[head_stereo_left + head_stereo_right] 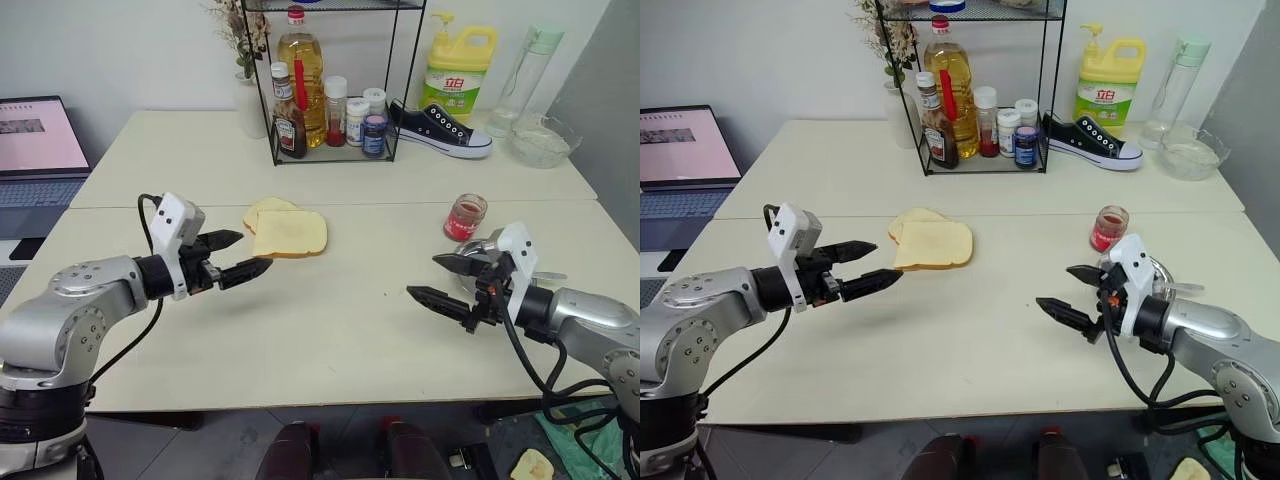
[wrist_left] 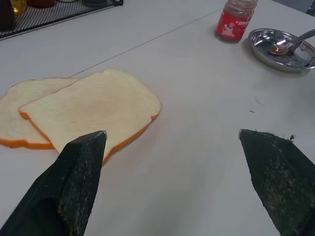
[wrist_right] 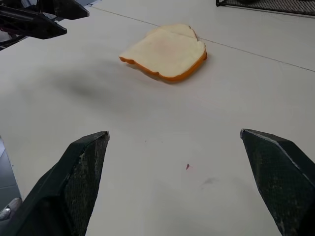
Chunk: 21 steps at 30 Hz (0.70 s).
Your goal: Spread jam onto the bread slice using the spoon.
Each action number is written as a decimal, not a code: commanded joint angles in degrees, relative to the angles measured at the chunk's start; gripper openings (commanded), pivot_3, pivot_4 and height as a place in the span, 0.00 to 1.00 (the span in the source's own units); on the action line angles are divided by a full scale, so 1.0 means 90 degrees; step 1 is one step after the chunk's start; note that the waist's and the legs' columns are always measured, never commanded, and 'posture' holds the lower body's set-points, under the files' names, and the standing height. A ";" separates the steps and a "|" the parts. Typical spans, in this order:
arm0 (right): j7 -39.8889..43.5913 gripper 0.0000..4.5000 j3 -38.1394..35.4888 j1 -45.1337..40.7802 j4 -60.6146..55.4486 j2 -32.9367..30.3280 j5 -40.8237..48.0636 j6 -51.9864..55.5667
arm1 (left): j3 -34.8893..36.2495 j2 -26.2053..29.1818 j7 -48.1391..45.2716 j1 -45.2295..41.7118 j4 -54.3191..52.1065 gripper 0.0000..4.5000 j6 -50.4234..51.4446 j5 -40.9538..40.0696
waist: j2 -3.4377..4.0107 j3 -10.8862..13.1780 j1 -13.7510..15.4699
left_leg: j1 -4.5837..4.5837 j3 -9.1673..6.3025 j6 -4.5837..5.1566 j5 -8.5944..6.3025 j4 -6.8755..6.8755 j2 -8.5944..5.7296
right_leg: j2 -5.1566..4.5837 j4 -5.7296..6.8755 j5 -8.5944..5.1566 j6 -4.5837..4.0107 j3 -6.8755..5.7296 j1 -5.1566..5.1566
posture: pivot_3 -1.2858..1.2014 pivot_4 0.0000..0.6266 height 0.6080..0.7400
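While both arms hang over the table [image 1: 330,330], you can see that nothing is held yet. Your left gripper [image 1: 240,256] has its two black fingers spread wide apart, and it sits just beside the near edge of the bread slice [image 1: 290,232] — close, but not touching it. That bread slice lies flat on the table, partly on top of a second slice [image 1: 262,209] behind it. Your right gripper [image 1: 442,280] is also spread wide and holds nothing; it is well apart from the bread. The jam [image 1: 465,217] is in a small glass jar on the right side of the table. Just beside the jar sits a round steel dish [image 2: 281,43], and the spoon [image 2: 290,45] rests in it — its bowl is red.
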 commanded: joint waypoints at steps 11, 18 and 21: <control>-0.0125 1.00 -0.0015 -0.0178 -0.0207 0.0154 0.0184 -0.0136 | 0.0039 0.0099 -0.0070 -0.0061 0.0195 1.00 -0.0316 0.0079 | 0.0000 0.0000 0.0003 | 0.0000 -0.0001 0.0000 0.0000 0.0000 -0.0001 | 0.0004 0.0000 0.0000 0.0000 -0.0001 0.0000 | 0.52 0.24 1.00; -0.0564 1.00 0.0419 -0.0702 -0.0276 0.0716 0.0177 -0.0051 | -0.0579 -0.0473 0.0385 -0.0418 0.1183 1.00 -0.1620 0.1261 | -0.0008 0.0000 0.0021 | -0.0002 -0.0002 0.0000 0.0000 0.0001 -0.0002 | 0.0004 0.0000 0.0000 0.0000 -0.0002 -0.0002 | 0.52 0.24 1.00; -0.0568 1.00 0.0659 -0.0659 -0.0278 0.0821 -0.0021 -0.0175 | -0.0665 -0.0803 0.0725 -0.0599 0.1730 1.00 -0.1999 0.1632 | -0.0009 0.0000 0.0049 | -0.0003 -0.0001 0.0000 0.0000 0.0000 -0.0007 | 0.0004 -0.0002 0.0000 0.0000 -0.0002 -0.0003 | 0.52 0.24 1.00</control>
